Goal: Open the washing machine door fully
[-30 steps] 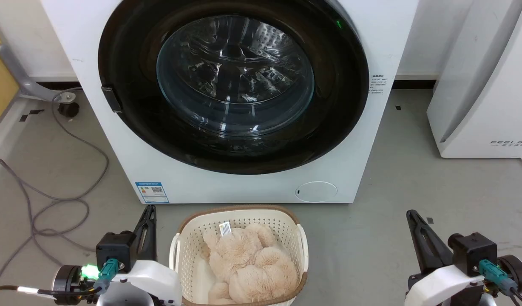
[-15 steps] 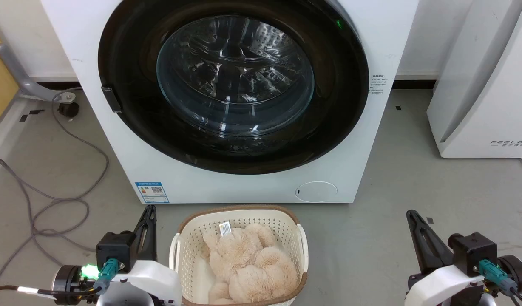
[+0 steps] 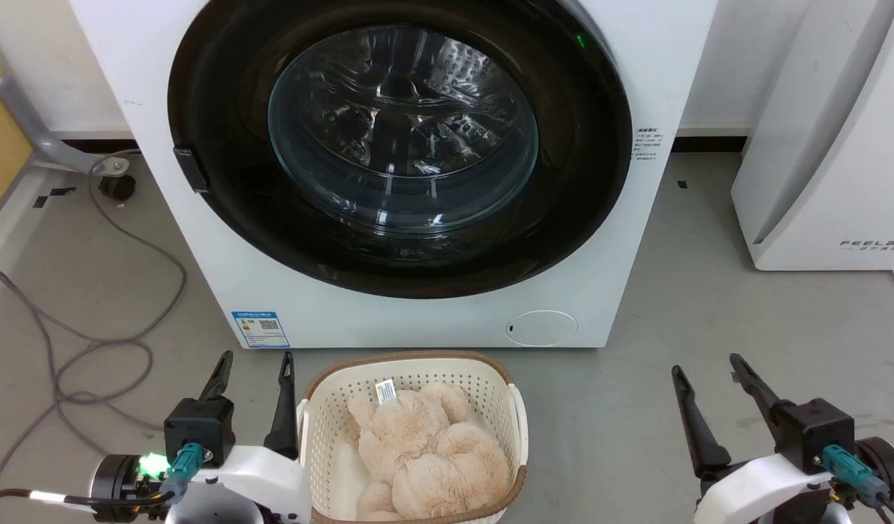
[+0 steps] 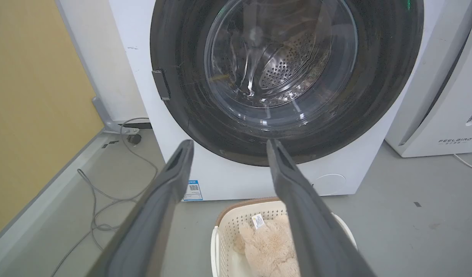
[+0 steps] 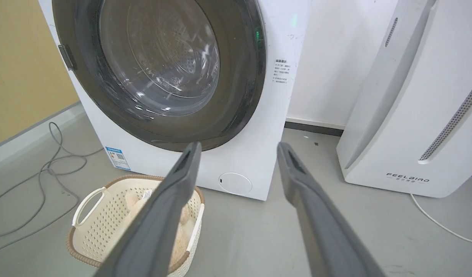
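- Grey floor [image 3: 709, 291]; the washing machine [image 3: 418, 324] stands at its far edge, by the white wall.
- The washing machine door [image 3: 400, 138] sits shut, flush with the machine's front.
- Left gripper [image 3: 258, 356] and right gripper [image 3: 706, 364] hover near the floor's near edge, fingers spread wide, holding nothing.
- Between them stands a basket [image 3: 410, 362] holding a plush toy [image 3: 432, 451].

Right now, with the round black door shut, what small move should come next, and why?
Probably raise the left gripper toward the small dark latch on the left edge of the round glossy black washing machine door. The door sits flush, and that gripper is open, low and on the latch's side.
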You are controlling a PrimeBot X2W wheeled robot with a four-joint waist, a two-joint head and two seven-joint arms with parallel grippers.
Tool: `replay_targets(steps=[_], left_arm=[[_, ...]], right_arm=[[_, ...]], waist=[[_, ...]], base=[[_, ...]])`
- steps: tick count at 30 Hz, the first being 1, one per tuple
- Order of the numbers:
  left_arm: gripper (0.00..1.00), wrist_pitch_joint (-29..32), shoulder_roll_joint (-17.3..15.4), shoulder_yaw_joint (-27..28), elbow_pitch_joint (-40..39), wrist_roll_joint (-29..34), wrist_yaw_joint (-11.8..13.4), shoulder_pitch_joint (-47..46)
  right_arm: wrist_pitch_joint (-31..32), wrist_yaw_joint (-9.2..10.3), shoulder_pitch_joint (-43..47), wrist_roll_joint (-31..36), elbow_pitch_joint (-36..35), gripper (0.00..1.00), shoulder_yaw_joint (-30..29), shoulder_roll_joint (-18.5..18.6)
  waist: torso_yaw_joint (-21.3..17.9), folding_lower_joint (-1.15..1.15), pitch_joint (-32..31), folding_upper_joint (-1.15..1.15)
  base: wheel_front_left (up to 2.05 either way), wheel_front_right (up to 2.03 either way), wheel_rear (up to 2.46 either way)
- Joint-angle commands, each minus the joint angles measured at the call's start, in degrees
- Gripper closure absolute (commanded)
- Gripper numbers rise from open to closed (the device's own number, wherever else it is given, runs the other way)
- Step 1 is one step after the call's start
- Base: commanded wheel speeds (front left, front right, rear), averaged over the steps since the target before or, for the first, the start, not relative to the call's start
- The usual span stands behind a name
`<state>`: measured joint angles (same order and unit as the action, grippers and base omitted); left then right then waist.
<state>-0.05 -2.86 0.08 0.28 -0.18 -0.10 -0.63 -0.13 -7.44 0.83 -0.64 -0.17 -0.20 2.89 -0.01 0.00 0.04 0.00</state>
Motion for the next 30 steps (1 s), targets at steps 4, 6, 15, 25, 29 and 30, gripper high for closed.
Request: replay_targets(steps=[4, 6, 15, 25, 29, 30], left_arm=[[0.0, -0.81, 0.0, -0.23, 0.02, -0.31, 0.62, 0.0], [0.0, -1.04, 0.0, -0.3, 0.0, -0.4, 0.81, 0.0], [0.0, -2.12, 0.0, -0.61, -0.11, -0.73, 1.67, 0.07], [0.0, -3.32, 0.0, -0.91, -0.22, -1.06, 2.6, 0.11], [0.0, -3.8, 0.0, -1.01, -0.28, -1.2, 2.98, 0.06], [0.0, -3.92, 0.0, -1.03, -0.29, -1.23, 3.08, 0.05]], right_arm=[[-0.79, 0.0, 0.07, -1.21, -0.41, 0.0, -0.41, 0.0], [-1.03, 0.0, 0.1, -1.72, -0.61, 0.0, -0.56, 0.0], [-2.1, -0.01, 0.2, -4.05, -1.42, 0.0, -1.22, 0.0], [-3.29, -0.01, 0.2, -6.71, -2.4, 1.0, -1.91, 0.0], [-3.77, -0.01, 0.02, -9.34, -2.42, 1.0, -2.25, 0.0], [-3.89, -0.01, -0.08, -10.24, -2.32, 1.0, -2.38, 0.0]], waist=[[0.0, 0.0, 0.05, 0.0], [0.0, 0.0, 0.08, 0.0], [0.02, 0.0, 0.18, 0.0], [-0.01, 0.0, 0.41, 0.0], [-0.05, 0.0, 0.59, 0.0], [-0.06, 0.0, 0.63, 0.0]], base=[[0.0, 0.0, 0.0], [0.0, 0.0, 0.0], [0.0, 0.0, 0.0], [0.0, 0.0, 0.0], [0.0, 0.0, 0.0], [0.0, 0.0, 0.0]])
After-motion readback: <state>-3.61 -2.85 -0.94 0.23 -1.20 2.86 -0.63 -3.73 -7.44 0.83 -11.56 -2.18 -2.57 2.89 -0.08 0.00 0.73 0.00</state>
